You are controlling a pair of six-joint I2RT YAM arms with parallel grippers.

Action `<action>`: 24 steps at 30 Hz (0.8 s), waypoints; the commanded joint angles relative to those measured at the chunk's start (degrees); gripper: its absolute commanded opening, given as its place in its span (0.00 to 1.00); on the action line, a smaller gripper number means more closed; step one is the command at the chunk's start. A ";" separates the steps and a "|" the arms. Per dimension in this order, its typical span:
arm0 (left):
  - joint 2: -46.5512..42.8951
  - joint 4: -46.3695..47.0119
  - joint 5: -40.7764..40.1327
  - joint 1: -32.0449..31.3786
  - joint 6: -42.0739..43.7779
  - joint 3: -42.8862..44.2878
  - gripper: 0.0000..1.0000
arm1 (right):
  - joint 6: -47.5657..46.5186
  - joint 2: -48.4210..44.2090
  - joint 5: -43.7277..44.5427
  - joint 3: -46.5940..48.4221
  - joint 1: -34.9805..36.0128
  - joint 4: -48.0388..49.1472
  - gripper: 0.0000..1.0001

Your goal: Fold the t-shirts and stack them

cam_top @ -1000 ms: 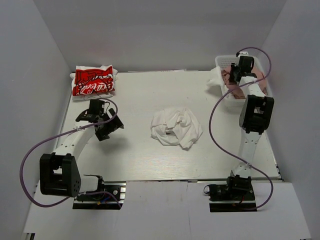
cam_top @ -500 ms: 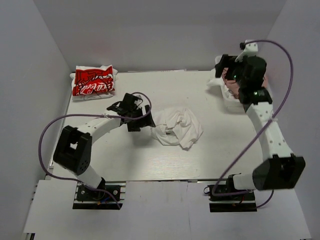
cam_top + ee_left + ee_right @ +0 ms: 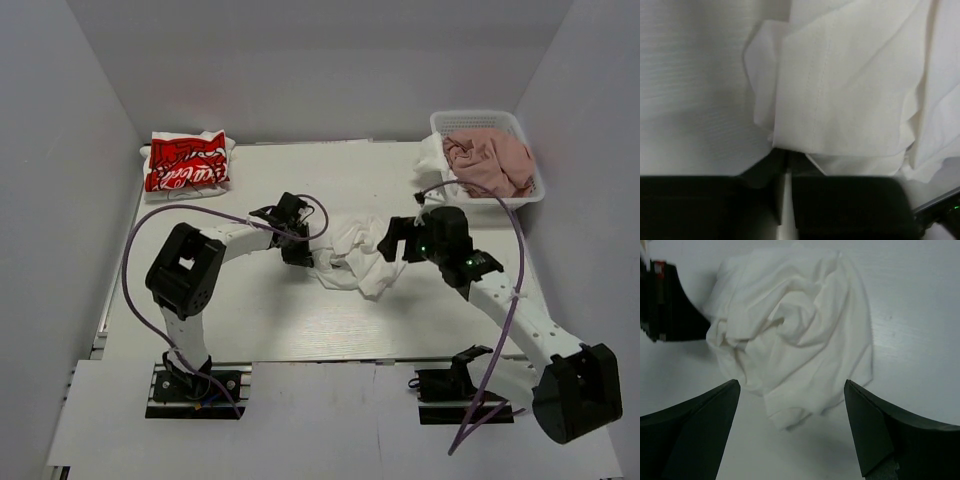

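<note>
Step in hand: taking hold of the crumpled white t-shirt (image 3: 352, 255) so that it can be spread for folding; judged an early step, since no fold shows on this shirt
Crumpled white t-shirt: bunched in a heap at the middle of the table (image 3: 250, 320); no sleeve or collar can be told apart in the wrist views
Left gripper (image 3: 302, 254): at the heap's 9 o'clock edge; jaws pressed almost together right at a stitched hem, with a pale strip between them that reads as cloth; judged a pinch on the hem
Right gripper (image 3: 390, 242): at the heap's 3 o'clock side; jaws spread wide, with the heap framed between them in its own camera; holding nothing
Red-print t-shirt (image 3: 188, 162): folded, at 10 o'clock on the table; judged to be the start of the stack
Pink t-shirt (image 3: 490, 160): unfolded, inside the basket (image 3: 480, 118) at 2 o'clock
Next move calls for: the right gripper to come down on an outer edge at 3 o'clock, not on the middle of the bunch; then both arms to draw apart towards 9 and 3 o'clock so the cloth opens flat
Risk, as judged: a pinch through several layers would drag the heap without spreading it
</note>
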 commanded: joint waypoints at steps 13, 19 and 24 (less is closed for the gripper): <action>-15.28 5.77 -2.16 -2.90 1.19 -7.78 0.00 | 11.60 9.32 14.86 -11.63 19.22 5.95 0.84; -19.32 1.48 -6.10 -3.43 1.19 -6.83 0.00 | 18.46 14.78 23.11 -7.79 20.27 10.65 0.00; -26.88 -4.93 -12.77 -3.96 2.51 -2.28 0.00 | 17.06 7.06 34.34 -2.24 19.75 5.81 0.00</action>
